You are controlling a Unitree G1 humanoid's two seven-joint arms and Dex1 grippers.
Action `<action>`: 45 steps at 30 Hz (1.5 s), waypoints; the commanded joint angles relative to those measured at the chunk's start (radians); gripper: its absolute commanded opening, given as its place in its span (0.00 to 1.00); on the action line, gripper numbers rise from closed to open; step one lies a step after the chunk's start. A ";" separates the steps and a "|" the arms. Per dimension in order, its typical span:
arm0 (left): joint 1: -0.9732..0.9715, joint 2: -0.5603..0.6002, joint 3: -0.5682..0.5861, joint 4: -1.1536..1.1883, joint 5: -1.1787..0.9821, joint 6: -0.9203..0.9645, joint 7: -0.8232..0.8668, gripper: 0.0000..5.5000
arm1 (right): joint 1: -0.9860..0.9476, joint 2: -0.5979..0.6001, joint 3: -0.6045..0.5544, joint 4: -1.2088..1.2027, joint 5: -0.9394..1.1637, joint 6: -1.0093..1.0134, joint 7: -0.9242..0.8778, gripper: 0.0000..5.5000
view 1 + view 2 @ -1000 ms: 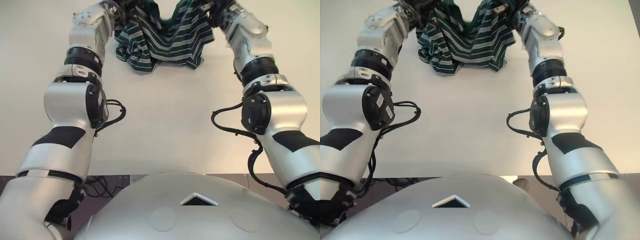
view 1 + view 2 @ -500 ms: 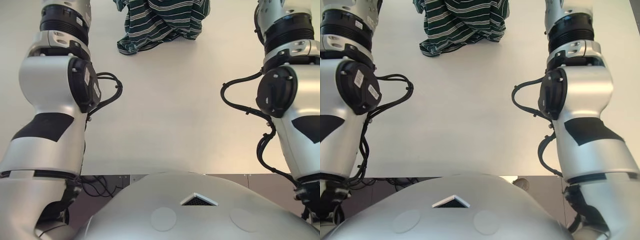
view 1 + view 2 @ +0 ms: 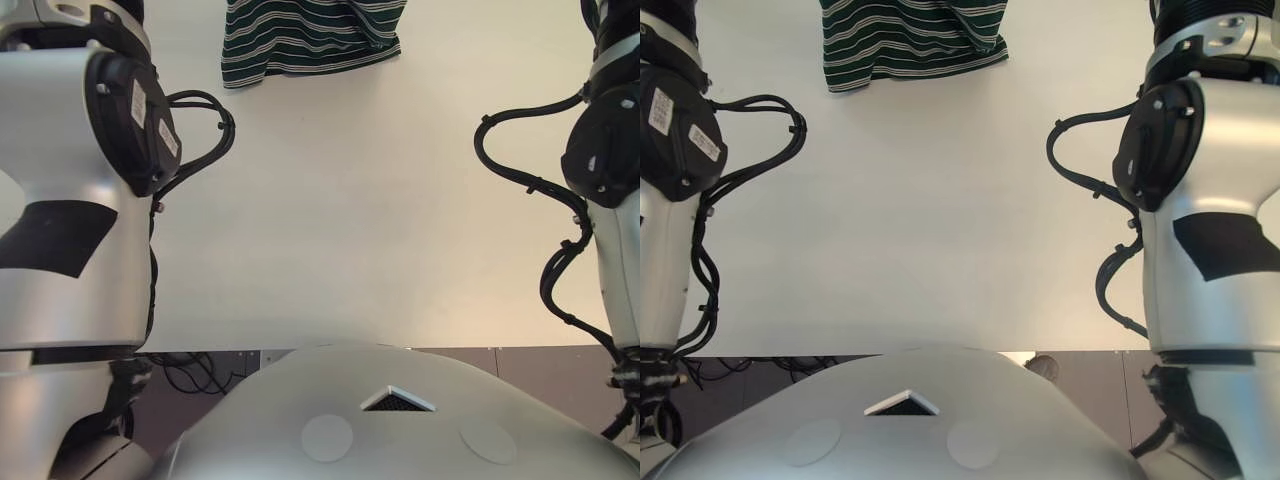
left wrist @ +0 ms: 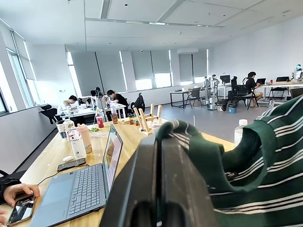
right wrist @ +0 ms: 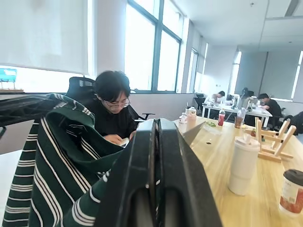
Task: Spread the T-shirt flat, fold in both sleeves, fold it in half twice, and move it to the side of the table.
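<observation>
- My left gripper has its two fingers pressed together, and the green striped shirt comes out at their tips, so I judge it is clamped on the cloth.
- My right gripper is the same: fingers together, with the shirt hanging just beside and under them.
- The shirt is at the far middle of the table. From the head, I see its lower part with the striped hem.
- I hold it by two points, one on the left and one on the right, because the cloth hangs open between them. My judgement is that this is the spreading step, and the sleeves and folds are not yet done.
- Both wrists are high and look out into the room, which fits with lifting the shirt so its own weight pulls the wrinkles down.
- Compared with a second ago, my arms have gone up and farther. The grippers were then at the far edge of the head view; now only my elbows and upper arms are there.
- The shirt was a bunched heap sagging between the grippers. Now its hem lies straighter and wider, and it sits farther from me.
- The near part of the table looks the same as before.
</observation>
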 commanded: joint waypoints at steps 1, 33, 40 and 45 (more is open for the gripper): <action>0.059 0.018 -0.025 -0.051 0.011 -0.007 -0.060 0.00 | 0.044 -0.016 0.002 -0.121 0.045 0.069 0.069 0.00; 1.642 0.803 -0.019 -1.870 -0.698 1.033 -0.809 0.18 | 1.896 -0.524 -0.143 -1.936 0.892 1.229 0.319 0.20; 1.689 0.883 0.094 -1.783 -0.729 0.984 -0.962 0.36 | 1.954 -0.572 -0.416 -1.808 1.079 1.219 0.451 0.39; 1.155 0.644 0.010 -1.319 -0.690 0.960 -0.716 0.37 | 1.662 -0.473 -0.316 -1.584 0.955 1.079 0.178 0.39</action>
